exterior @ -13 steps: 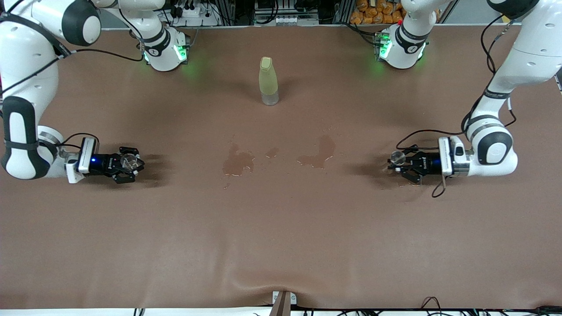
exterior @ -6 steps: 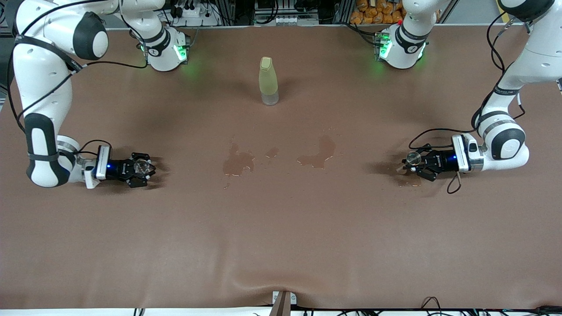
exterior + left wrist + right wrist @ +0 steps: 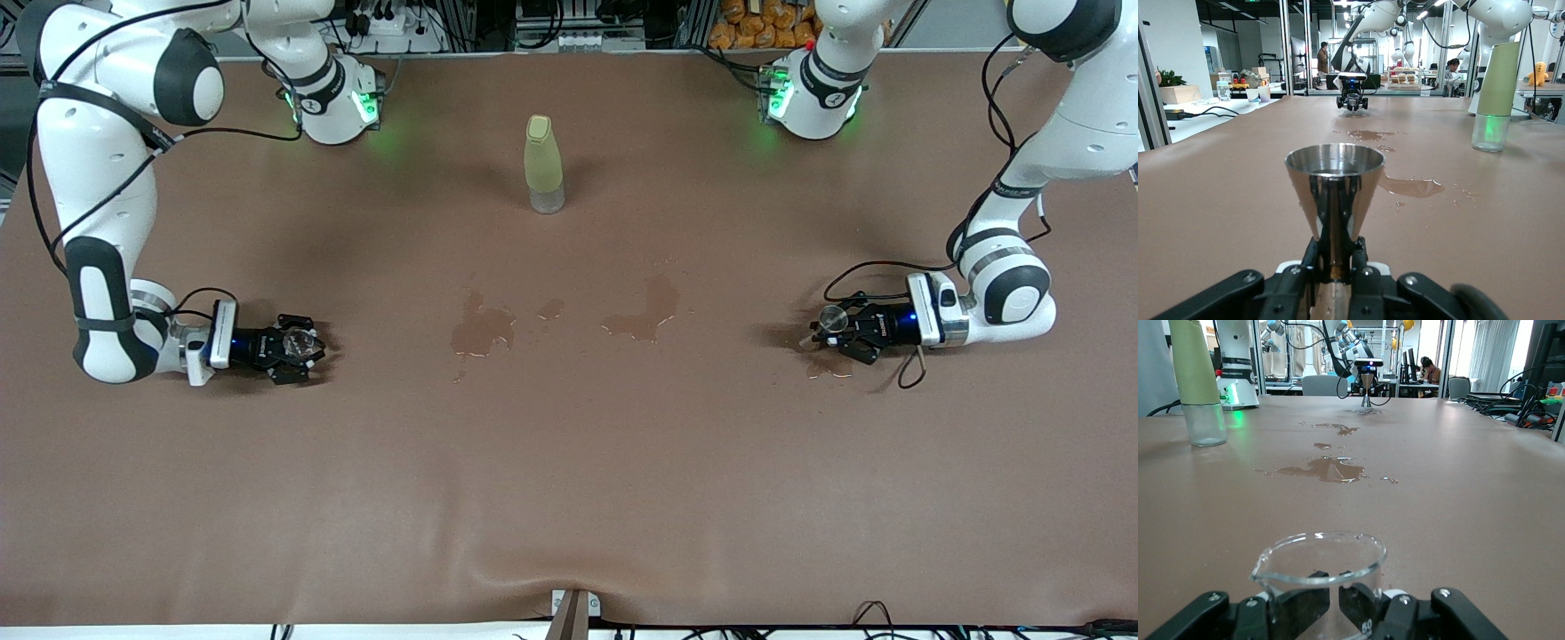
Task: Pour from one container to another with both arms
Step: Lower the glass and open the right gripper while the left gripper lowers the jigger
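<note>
The left hand (image 3: pixel 836 333) is clamped on a small steel measuring cup (image 3: pixel 1334 193), a cone-shaped jigger held upright by its narrow waist, its round mouth level and its base down between the black fingers (image 3: pixel 1298 280). In the front view that steel measuring cup (image 3: pixel 832 316) sits low at the left arm's end of the table (image 3: pixel 569 480), just above a damp patch on the brown cover. The right hand (image 3: pixel 298 347) is closed around a clear glass beaker (image 3: pixel 1319 577) with a small pouring lip; the beaker stands upright, and its rim shows whole above the fingers (image 3: pixel 1298 610). From the front the beaker (image 3: pixel 297 339) is low at the right arm's end of the table, so the two vessels are well apart, with the middle of the table between them. I cannot tell whether either vessel rests on the cover or hangs just over it, nor whether either holds any liquid. Between the two hands the cover carries several wet patches: a larger puddle (image 3: pixel 481 327) toward the right arm's end, a small spot (image 3: pixel 550 308) beside it, and another puddle (image 3: pixel 647 311) toward the left arm's end. Farther from the front camera than the puddles stands a tall bottle (image 3: pixel 542 164) with a pale yellow-green sleeve and a clear base, upright and alone. Both arms (image 3: pixel 111 222) bend down from their bases with green lights glowing at the foot of each.
</note>
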You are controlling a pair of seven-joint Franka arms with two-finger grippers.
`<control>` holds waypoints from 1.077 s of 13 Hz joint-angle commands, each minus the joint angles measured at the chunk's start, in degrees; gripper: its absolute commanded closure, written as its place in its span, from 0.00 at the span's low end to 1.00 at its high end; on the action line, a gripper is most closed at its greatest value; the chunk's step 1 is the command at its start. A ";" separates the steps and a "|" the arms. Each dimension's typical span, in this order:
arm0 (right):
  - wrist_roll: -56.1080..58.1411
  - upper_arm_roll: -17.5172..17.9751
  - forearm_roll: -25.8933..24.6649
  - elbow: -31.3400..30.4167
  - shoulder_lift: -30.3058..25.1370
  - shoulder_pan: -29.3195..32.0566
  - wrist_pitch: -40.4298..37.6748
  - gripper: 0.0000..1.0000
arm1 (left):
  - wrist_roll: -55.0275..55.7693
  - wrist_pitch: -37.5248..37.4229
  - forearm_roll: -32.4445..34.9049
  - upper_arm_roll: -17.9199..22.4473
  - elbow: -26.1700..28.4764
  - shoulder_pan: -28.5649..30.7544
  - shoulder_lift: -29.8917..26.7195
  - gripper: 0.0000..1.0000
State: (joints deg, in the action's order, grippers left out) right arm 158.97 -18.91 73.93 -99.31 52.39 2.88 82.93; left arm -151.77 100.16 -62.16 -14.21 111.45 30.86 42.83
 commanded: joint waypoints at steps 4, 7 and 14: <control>9.08 1.16 0.95 0.61 1.39 1.78 0.13 0.93 | -0.72 -0.23 0.90 0.68 -0.70 0.16 0.06 1.00; 5.84 1.07 0.78 0.61 1.22 2.48 0.13 0.44 | -0.72 -0.23 0.90 0.59 -0.35 0.34 -0.11 1.00; 3.36 -0.59 -0.28 0.70 -0.45 3.62 0.22 0.00 | 0.33 -0.67 0.81 0.50 -0.44 0.25 0.15 0.86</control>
State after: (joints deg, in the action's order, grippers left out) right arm 157.55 -19.07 74.11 -98.60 52.80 5.11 83.47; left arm -151.75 100.20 -62.16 -13.46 111.24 30.86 42.87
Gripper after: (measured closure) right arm 0.022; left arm 0.789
